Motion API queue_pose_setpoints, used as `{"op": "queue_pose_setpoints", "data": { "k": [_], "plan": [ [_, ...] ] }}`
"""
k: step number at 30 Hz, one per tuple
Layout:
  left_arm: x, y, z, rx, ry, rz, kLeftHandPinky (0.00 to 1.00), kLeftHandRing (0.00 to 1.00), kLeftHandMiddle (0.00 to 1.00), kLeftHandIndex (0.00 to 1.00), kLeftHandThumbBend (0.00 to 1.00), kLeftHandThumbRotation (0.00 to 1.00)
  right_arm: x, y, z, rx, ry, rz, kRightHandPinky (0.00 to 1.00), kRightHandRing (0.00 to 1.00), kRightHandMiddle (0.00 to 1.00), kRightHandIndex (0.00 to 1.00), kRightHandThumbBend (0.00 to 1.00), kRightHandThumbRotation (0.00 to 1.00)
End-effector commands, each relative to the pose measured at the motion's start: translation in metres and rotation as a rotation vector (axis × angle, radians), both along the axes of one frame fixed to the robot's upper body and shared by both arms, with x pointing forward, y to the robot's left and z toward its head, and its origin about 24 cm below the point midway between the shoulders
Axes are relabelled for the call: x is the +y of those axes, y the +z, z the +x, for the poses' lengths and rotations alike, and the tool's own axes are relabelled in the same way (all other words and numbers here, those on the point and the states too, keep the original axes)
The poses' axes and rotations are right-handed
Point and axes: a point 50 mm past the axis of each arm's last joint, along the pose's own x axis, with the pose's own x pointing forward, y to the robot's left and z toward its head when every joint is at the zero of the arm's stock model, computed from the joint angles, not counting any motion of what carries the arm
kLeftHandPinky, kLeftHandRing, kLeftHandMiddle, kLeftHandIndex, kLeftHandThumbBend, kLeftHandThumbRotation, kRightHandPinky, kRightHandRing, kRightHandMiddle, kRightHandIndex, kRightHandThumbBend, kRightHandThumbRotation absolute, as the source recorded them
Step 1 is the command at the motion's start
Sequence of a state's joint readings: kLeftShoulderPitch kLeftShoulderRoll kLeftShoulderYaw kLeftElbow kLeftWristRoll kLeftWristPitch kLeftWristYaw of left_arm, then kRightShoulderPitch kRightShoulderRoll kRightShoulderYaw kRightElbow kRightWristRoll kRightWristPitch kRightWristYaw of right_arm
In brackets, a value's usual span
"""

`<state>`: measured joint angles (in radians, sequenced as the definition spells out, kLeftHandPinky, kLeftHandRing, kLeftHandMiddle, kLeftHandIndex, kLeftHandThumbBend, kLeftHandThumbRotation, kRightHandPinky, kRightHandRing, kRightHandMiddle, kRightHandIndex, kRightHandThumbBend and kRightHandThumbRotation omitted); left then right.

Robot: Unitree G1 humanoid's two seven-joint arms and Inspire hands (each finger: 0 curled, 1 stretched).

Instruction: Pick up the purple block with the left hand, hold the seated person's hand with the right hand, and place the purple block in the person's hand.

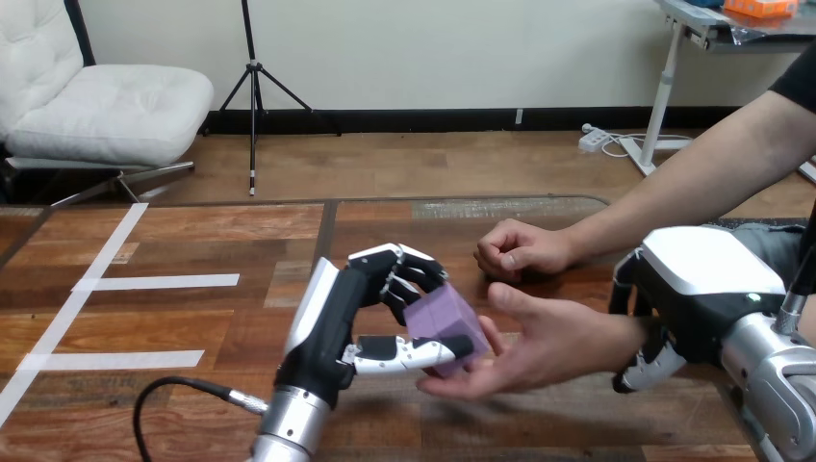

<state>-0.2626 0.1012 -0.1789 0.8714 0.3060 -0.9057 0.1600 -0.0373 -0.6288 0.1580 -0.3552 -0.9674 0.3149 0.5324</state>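
We see the purple block up off the worktop, about midway between its left and right edges and nearer its near edge. Our left hand pinches the block, with fingers bent over its top and the thumb across its near side. The block touches the fingertips of the person's open hand, which is held on edge, thumb up, just right of it. Our right hand is at the right edge, and its fingers and thumb curl round the person's wrist. The person's other hand is a fist resting on the worktop behind the open hand.
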Motion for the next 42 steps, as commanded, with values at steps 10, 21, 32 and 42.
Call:
{"op": "queue_pose_setpoints", "data": {
  "k": [10,21,32,42],
  "plan": [
    [-0.009,0.021,0.008,-0.09,-0.022,-0.061,0.37,0.42,0.5,0.53,0.73,0.04,0.009,0.026,0.003,-0.121,0.039,0.002,0.3,0.39,0.47,0.5,0.81,0.0],
    [-0.011,0.021,0.006,-0.092,-0.033,-0.057,0.37,0.43,0.5,0.53,0.73,0.04,0.016,0.028,0.003,-0.135,0.062,0.009,0.28,0.37,0.46,0.49,0.82,0.0],
    [-0.013,0.02,0.005,-0.079,-0.045,-0.056,0.36,0.42,0.5,0.53,0.74,0.05,0.022,0.031,0.005,-0.15,0.101,0.011,0.28,0.37,0.46,0.49,0.81,0.0],
    [-0.014,0.019,0.003,-0.071,-0.05,-0.054,0.35,0.41,0.49,0.53,0.74,0.05,0.026,0.032,0.006,-0.155,0.118,0.027,0.31,0.39,0.47,0.5,0.79,0.0]
  ]
}}
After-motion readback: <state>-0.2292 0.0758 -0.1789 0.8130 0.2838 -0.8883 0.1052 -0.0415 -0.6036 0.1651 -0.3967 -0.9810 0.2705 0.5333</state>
